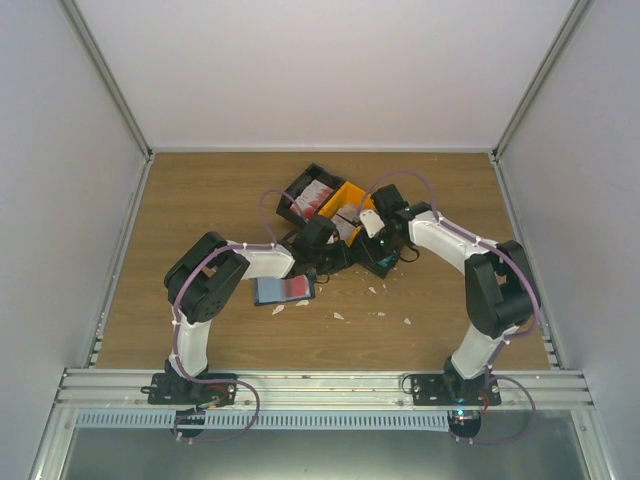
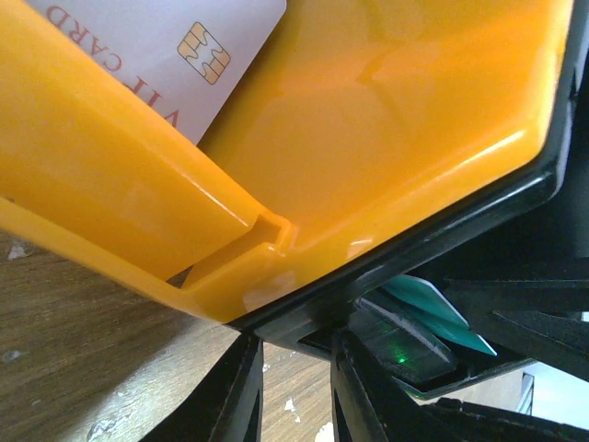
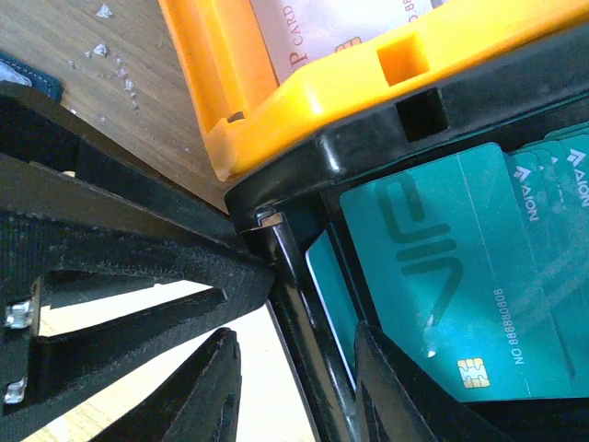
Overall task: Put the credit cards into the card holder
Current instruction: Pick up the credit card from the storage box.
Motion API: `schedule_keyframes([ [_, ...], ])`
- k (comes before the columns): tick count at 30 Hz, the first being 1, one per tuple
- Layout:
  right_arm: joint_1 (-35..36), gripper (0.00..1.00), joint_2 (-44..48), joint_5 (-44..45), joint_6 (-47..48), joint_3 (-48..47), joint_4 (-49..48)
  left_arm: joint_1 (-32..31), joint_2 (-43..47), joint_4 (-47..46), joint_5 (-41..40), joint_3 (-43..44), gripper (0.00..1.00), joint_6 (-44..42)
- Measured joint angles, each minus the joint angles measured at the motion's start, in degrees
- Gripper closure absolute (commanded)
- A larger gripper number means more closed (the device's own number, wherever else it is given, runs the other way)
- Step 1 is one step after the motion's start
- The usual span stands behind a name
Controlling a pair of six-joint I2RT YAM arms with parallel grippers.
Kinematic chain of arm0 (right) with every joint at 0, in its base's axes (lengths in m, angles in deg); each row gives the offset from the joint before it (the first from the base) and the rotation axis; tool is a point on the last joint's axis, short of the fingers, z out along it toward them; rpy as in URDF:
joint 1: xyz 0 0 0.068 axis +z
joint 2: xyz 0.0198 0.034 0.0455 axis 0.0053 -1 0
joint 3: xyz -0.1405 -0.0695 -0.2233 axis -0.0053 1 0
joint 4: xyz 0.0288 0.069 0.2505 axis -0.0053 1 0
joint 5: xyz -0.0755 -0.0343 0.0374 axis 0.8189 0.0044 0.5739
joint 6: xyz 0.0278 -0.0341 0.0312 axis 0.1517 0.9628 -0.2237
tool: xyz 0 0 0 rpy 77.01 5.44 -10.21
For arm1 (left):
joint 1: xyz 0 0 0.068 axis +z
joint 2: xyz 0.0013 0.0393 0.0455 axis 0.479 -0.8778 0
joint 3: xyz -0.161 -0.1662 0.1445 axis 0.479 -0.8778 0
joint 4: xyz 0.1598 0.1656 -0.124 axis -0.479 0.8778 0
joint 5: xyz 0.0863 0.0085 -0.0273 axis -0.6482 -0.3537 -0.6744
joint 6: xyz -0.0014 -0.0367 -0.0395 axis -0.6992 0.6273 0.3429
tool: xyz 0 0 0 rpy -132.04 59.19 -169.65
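1. Picking a card out of the trays looks like the step in hand; none is pinched yet.
2. Right gripper [image 3: 296,336]: jaws spread, straddling the black tray [image 3: 479,101] wall. One finger is outside and one inside over the teal cards [image 3: 433,267], with gaps visible on both sides of the wall.
3. Left gripper [image 2: 296,341]: fingers narrowly apart, tips at the same tray's rim, near-left corner. I can't tell whether it clamps the rim or just sits there.
4. The orange tray [image 3: 212,83] lies against the black tray's far rim. A pale card [image 2: 166,46], chip showing, lies flat inside it.
5. To do it well:
   - Get the right gripper clear of the wall first; closing where it is would grab wall, not card.
   - The teal cards are fanned and overlapping, so go for one exposed edge and take one card only.
   - Flat cards give little purchase, so tip an edge up against the wall before pinching.
   - Have the left gripper steady the tray; a light tray will likely slide under a sideways push.
6. Where things lie:
   - The teal cards are right under the right gripper's inner finger, and the pale card is just far of both grippers.
   - The holder [image 1: 283,290] lies on the table [image 1: 200,200], near-left of both grippers and apart from the trays, with something red on it.
   - White scraps [image 1: 338,315] litter the wood between; ignore them.
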Motion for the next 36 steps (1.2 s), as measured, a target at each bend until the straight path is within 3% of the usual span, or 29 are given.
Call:
schedule_keyframes([
  [8,0.3,0.64,0.0,1.9,0.0,0.0,-0.3,0.0,0.0,0.0,0.0,0.0,0.78,-0.3],
  [15,0.5,0.89,-0.1,4.2,-0.2,0.0,-0.7,-0.1,0.1,0.0,-0.9,0.0,0.77,-0.9],
  [21,0.6,0.67,-0.2,2.8,-0.3,0.0,-0.7,-0.1,0.2,0.0,-2.0,0.0,0.77,-1.4],
  [25,0.6,0.67,-0.3,2.2,-1.3,0.0,-0.7,-0.1,0.2,0.0,-2.3,0.0,0.77,-1.4],
  [30,0.6,0.8,-2.1,3.3,-2.7,-0.1,-0.2,-0.1,0.3,0.0,-2.5,0.0,0.77,-1.4],
  [33,0.5,0.82,-2.6,3.9,-3.5,-0.1,-0.1,-0.1,0.3,0.0,-2.7,0.0,0.77,-1.4],
  [36,0.5,0.93,-2.5,4.0,-3.5,-0.5,0.0,-0.1,0.4,0.1,-3.0,-0.1,0.77,-1.5],
])
